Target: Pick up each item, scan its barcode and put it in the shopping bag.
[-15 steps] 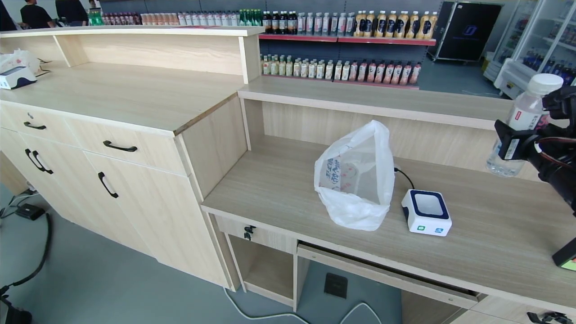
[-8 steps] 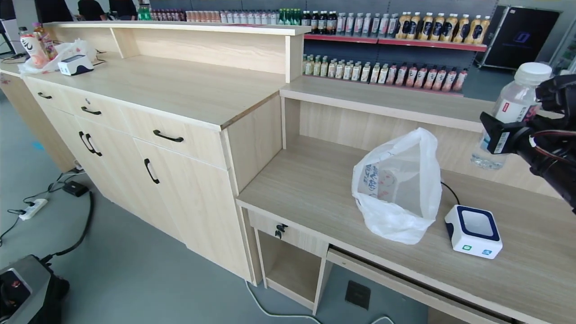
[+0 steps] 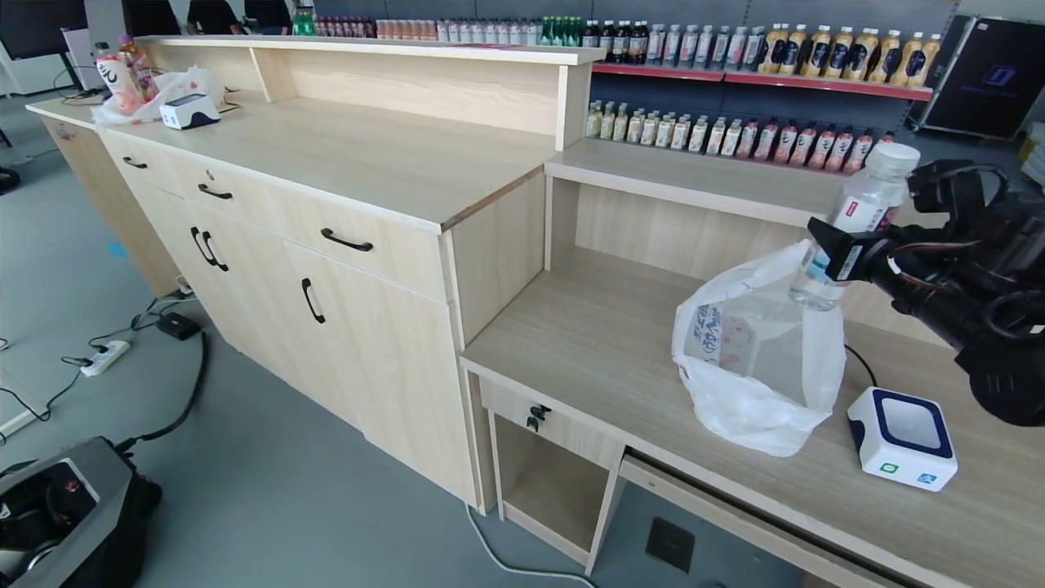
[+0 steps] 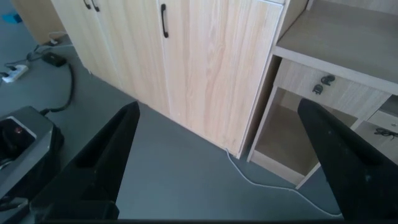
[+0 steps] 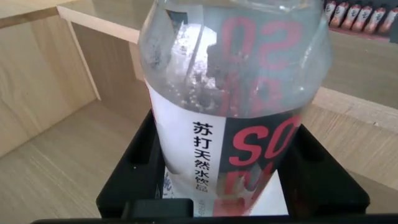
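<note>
Bottle point(image 3: 857, 214) status: clear plastic, white cap, upright, clamped at its lower body by my right gripper point(image 3: 845, 253), whose fingers are closed against the label on both sides. It hangs in the air, clear of the counter point(image 3: 588, 343), with its base over the far right rim of the shopping bag point(image 3: 759, 359).

Change noted: the head camera has swung, so the whole scene sits differently. Discounting that, a second ago the bottle was well off to the right of both bag and scanner point(image 3: 902, 437). It now stands at the bag's open mouth. My right arm has carried it across, past the scanner, which sits on the counter just beside the bag with its window facing up.

Assessment: I judge this to be the bagging step for this item. Whether the barcode registered cannot be confirmed from what is visible. The bag stands open but slumped, with soft walls. The descent should go inside the rim, or the base may catch the film and fold the mouth shut.

Left gripper point(image 4: 217, 107): fingers spread wide, holding nothing. It is held high, facing the floor before the cabinet fronts, well apart from the work.
</note>
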Robot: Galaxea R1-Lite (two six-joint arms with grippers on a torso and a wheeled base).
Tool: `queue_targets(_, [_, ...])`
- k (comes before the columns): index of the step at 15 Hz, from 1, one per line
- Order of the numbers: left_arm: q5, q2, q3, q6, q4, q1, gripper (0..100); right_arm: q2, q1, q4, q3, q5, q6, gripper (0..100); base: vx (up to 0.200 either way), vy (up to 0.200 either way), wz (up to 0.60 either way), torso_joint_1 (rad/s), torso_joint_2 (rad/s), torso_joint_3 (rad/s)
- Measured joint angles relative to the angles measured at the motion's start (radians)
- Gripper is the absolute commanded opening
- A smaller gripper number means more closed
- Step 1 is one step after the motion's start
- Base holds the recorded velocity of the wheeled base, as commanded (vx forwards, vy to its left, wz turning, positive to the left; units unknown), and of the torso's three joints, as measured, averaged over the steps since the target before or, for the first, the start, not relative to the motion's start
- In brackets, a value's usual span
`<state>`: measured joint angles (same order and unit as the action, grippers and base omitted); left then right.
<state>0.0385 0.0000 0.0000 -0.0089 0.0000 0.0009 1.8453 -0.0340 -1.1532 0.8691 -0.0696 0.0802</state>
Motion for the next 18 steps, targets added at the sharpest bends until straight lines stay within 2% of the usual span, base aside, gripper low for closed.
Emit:
queue_targets(4, [0.000,0.000,0.000,0.000,0.000,0.000,100,0.168,0.000,-0.058,0.049,-0.023,0.008,0,0.000,0.000,0.00,0.000,0.00,0.000])
queue_targets(10, [0.000,0.000,0.000,0.000,0.000,0.000,100,0.364,0.018,-0.194,0.099,-0.136,0.047,0,0.000,0.000,0.00,0.000,0.00,0.000])
queue_targets(18, [0.000,0.000,0.000,0.000,0.000,0.000,100,0.512,0.049,-0.268,0.147,-0.216,0.069,0,0.000,0.000,0.00,0.000,0.00,0.000])
